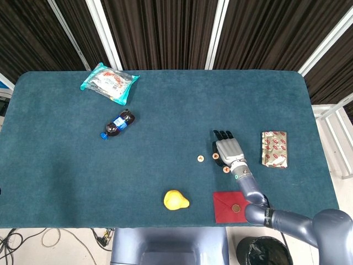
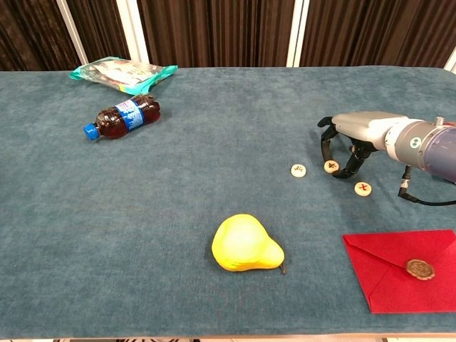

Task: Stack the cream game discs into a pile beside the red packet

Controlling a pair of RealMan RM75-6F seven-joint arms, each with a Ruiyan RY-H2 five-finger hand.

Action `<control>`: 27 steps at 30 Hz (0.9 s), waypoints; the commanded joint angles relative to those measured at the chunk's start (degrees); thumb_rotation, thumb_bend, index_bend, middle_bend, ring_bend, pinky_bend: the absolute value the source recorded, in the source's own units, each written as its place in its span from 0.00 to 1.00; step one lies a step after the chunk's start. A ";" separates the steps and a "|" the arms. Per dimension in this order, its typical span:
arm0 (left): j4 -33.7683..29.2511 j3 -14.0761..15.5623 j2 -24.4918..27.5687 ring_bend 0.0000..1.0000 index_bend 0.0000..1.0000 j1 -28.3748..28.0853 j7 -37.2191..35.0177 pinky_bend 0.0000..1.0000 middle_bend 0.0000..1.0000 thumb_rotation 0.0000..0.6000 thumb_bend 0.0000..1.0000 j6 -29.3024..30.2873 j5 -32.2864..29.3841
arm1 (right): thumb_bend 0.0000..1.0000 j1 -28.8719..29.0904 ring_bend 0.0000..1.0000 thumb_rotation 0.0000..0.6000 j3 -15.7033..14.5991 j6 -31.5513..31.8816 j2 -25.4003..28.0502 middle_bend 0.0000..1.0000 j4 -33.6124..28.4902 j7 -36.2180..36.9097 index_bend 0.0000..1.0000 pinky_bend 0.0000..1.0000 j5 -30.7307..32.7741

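The robot's right hand arches palm-down over a teal-covered table, its dark fingertips curled down around the middle of three cream game discs; whether they actually pinch the disc cannot be told from either view. A second disc lies just to the left of the hand, and a third disc sits on the cloth just below the hand's wrist side, all three apart from one another. The red packet, closed with a gold seal, lies at the near edge of the table, near the discs but not touching them. A yellow pear, a small cola bottle on its side, a teal snack bag and a patterned wrapped packet lie elsewhere on the table. The left hand appears in neither view.
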 commanded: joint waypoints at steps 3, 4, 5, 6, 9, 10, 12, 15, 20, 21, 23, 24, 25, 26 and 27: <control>-0.01 0.01 0.05 0.00 0.05 0.03 -0.09 0.00 0.00 1.00 0.63 -0.02 0.00 | 0.38 0.03 0.00 1.00 0.68 0.06 0.49 0.00 -0.45 -0.02 0.56 0.00 0.33; 0.00 0.01 0.05 0.00 0.05 0.02 -0.08 0.00 0.00 1.00 0.63 -0.03 -0.01 | 0.38 0.05 0.00 1.00 0.88 0.16 0.75 0.00 -0.74 -0.03 0.56 0.00 0.30; 0.01 0.01 0.05 0.00 0.05 0.03 -0.08 0.00 0.00 1.00 0.63 -0.03 -0.02 | 0.38 0.07 0.00 1.00 1.05 0.25 1.04 0.00 -1.07 -0.05 0.56 0.00 0.28; 0.00 0.01 0.05 0.00 0.05 0.02 -0.08 0.00 0.00 1.00 0.63 -0.02 -0.01 | 0.38 0.11 0.00 1.00 1.28 0.39 1.35 0.00 -1.39 -0.06 0.56 0.00 0.27; -0.03 0.04 0.05 0.00 0.05 0.03 -0.03 0.00 0.00 1.00 0.63 -0.01 0.04 | 0.38 0.47 0.00 1.00 2.38 0.47 3.13 0.00 -2.82 -0.54 0.56 0.00 1.19; -0.04 0.04 0.03 0.00 0.05 0.01 -0.03 0.00 0.00 1.00 0.63 -0.02 0.04 | 0.38 0.64 0.00 1.00 2.63 0.41 3.67 0.00 -3.17 -1.16 0.56 0.00 2.08; -0.04 0.04 0.05 0.00 0.05 0.01 -0.06 0.00 0.00 1.00 0.63 -0.08 0.00 | 0.38 0.94 0.00 1.00 3.14 0.66 4.41 0.00 -3.73 -2.20 0.57 0.00 3.70; -0.05 0.00 0.07 0.00 0.05 0.03 -0.14 0.00 0.00 1.00 0.63 -0.07 -0.08 | 0.38 1.19 0.00 1.00 3.51 0.88 5.02 0.00 -3.95 -3.16 0.57 0.00 5.22; -0.02 0.03 0.08 0.00 0.05 0.02 0.09 0.00 0.00 1.00 0.63 -0.03 -0.07 | 0.38 1.85 0.00 1.00 3.77 -0.26 6.04 0.00 -3.02 -4.77 0.57 0.00 9.27; -0.06 0.04 0.05 0.00 0.05 0.02 0.08 0.00 0.00 1.00 0.63 0.04 0.02 | 0.38 1.92 0.00 1.00 3.63 -0.28 5.96 0.00 -2.62 -4.93 0.57 0.00 9.42; -0.03 0.05 0.01 0.00 0.05 0.05 0.16 0.00 0.00 1.00 0.63 0.27 0.22 | 0.38 2.04 0.00 1.00 3.41 -0.48 5.70 0.00 -1.70 -5.06 0.57 0.00 9.74; 0.03 0.05 -0.02 0.00 0.05 0.07 0.23 0.00 0.00 1.00 0.63 0.34 0.23 | 0.38 2.09 0.00 1.00 3.42 -0.67 5.55 0.00 -1.27 -4.96 0.57 0.00 10.02; 0.04 0.05 -0.04 0.00 0.05 0.08 0.22 0.00 0.00 1.00 0.63 0.34 0.20 | 0.38 2.14 0.00 1.00 3.45 -0.88 5.40 0.00 -0.82 -4.87 0.57 0.00 10.33; 0.04 0.03 -0.04 0.00 0.05 0.10 0.16 0.00 0.00 1.00 0.63 0.32 0.12 | 0.38 2.22 0.00 1.00 3.40 -1.16 5.28 0.00 -0.39 -4.85 0.57 0.00 10.59; 0.04 -0.02 -0.02 0.00 0.05 0.10 0.10 0.00 0.00 1.00 0.63 0.28 0.03 | 0.38 2.30 0.00 1.00 3.30 -1.40 5.20 0.00 -0.01 -4.92 0.57 0.00 10.77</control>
